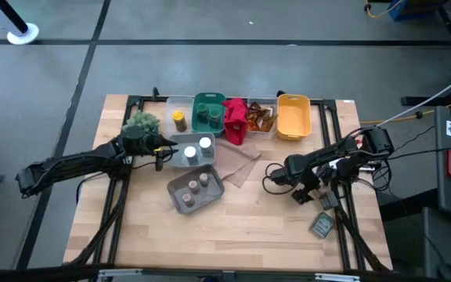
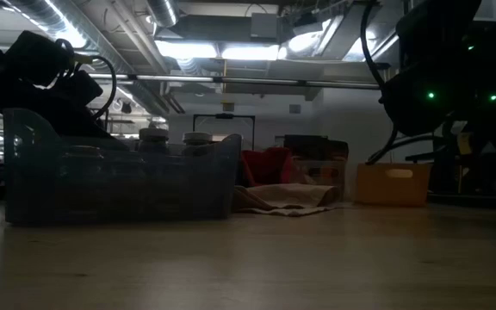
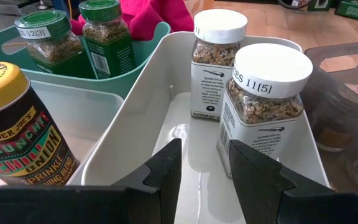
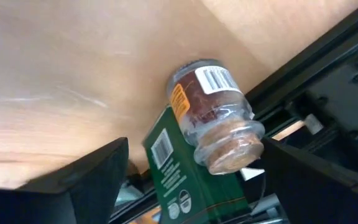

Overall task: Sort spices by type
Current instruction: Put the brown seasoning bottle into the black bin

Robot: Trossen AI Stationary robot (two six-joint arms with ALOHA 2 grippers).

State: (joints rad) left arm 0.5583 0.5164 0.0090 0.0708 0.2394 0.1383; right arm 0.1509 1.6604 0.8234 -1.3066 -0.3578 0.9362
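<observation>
Two white-lidded spice jars (image 3: 263,106) stand in a white bin (image 1: 196,150). My left gripper (image 3: 205,155) hovers open at this bin's near-left rim, with nothing between its fingers. Two green-lidded jars (image 3: 73,37) stand in a teal bin (image 1: 208,112), and a yellow-lidded jar (image 3: 11,124) stands in a clear bin. At the table's right, a tan-lidded jar (image 4: 213,121) lies on its side by a dark green packet (image 4: 179,180). My right gripper (image 4: 196,142) is wide open, slanting down, with one finger on either side of this jar.
A grey bin (image 1: 195,190) with several tan-lidded jars stands at the table's middle. A red cloth (image 1: 236,119), a clear bin of orange-brown packets (image 1: 261,116) and a yellow bin (image 1: 294,116) line the far edge. A bushy plant (image 1: 142,121) stands behind my left gripper. Black rails (image 4: 328,93) border the table's right side.
</observation>
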